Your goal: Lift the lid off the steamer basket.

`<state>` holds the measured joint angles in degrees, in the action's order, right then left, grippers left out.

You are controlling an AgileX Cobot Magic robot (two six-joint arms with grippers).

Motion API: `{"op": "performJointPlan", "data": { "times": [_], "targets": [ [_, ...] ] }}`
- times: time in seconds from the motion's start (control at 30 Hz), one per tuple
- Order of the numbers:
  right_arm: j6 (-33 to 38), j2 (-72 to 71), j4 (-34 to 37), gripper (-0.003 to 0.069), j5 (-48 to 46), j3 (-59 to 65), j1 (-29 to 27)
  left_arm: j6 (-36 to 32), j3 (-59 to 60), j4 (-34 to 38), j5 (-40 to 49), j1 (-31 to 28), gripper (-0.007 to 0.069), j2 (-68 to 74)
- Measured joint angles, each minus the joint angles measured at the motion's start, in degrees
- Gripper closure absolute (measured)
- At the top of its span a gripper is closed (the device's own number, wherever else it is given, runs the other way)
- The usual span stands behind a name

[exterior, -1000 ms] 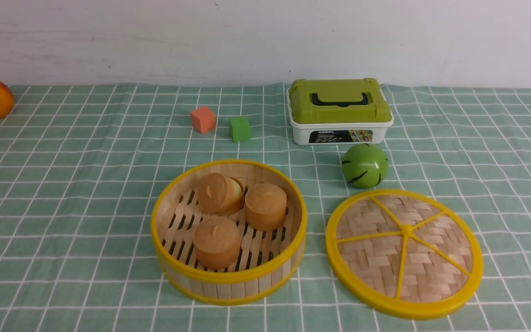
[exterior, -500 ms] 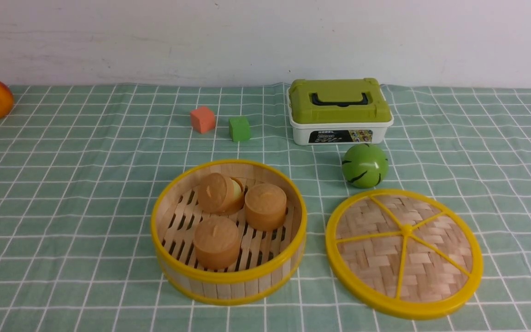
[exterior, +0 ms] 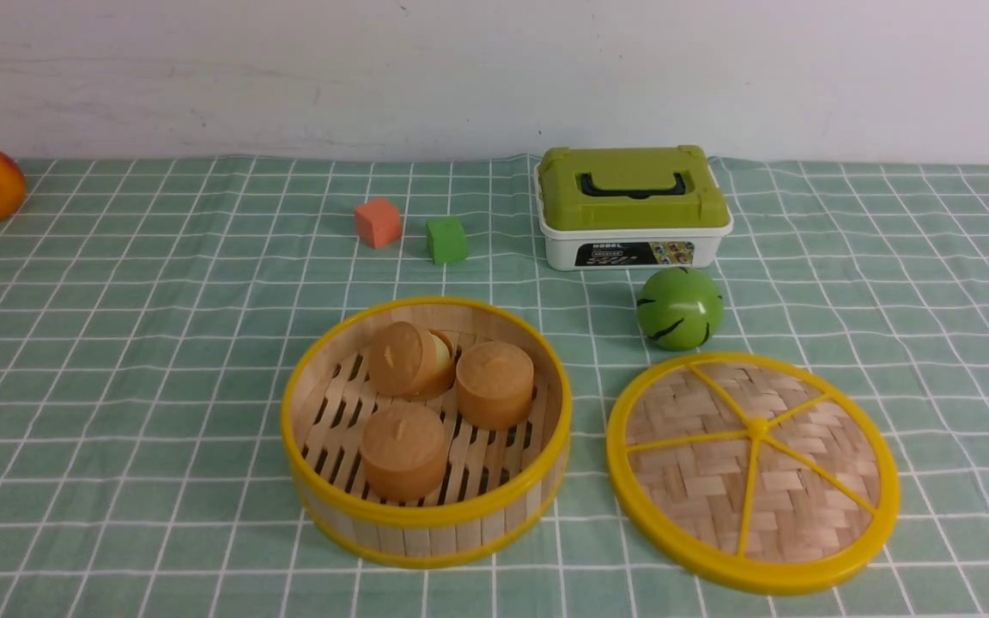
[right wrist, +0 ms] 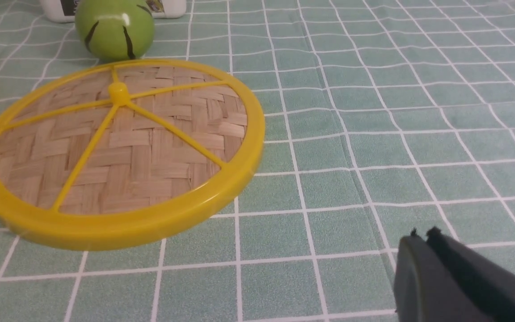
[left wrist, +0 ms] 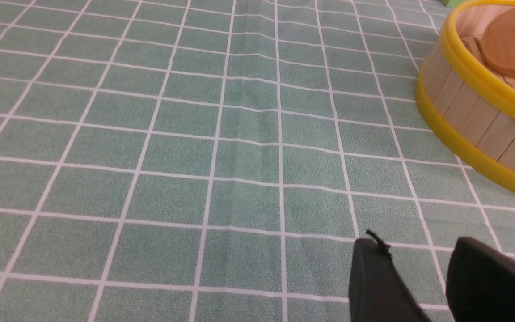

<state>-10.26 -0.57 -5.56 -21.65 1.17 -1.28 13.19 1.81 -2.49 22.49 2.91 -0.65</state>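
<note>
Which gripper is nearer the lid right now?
Right. The right gripper sits just off the lid; the left gripper is beyond the steamer basket.

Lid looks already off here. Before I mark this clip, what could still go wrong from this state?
1. The woven bamboo lid with the yellow rim lies on the checked cloth close beside the round green striped ball; a nudge could set the ball rolling.
2. The open bamboo-slat steamer basket holds three brown cylindrical pieces, exposed to any low arm sweep.
3. The right claw sits low near the lid's rim, so a retreat might clip it.
</note>
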Motion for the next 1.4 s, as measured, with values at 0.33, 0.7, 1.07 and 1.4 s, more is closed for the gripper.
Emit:
{"op": "performJointPlan", "data": {
  "times": [0.33, 0.7, 1.07, 1.4],
  "targets": [
    [0.00, 0.00, 0.00, 0.0660, 0.00, 0.00, 0.00, 0.00, 0.00, 0.00, 0.00, 0.00, 0.0386, 0.00],
    [0.00, 0.00, 0.00, 0.0648, -0.07, -0.01, 0.00, 0.00, 0.00, 0.00, 0.00, 0.00, 0.0386, 0.00],
    [0.00, 0.00, 0.00, 0.0635, -0.07, -0.06, 0.00, 0.00, 0.00, 0.00, 0.00, 0.00, 0.0386, 0.00],
    [0.00, 0.00, 0.00, 0.0629, -0.07, -0.06, 0.00, 0.00, 0.00, 0.00, 0.00, 0.00, 0.0386, 0.00]
  ]
}}
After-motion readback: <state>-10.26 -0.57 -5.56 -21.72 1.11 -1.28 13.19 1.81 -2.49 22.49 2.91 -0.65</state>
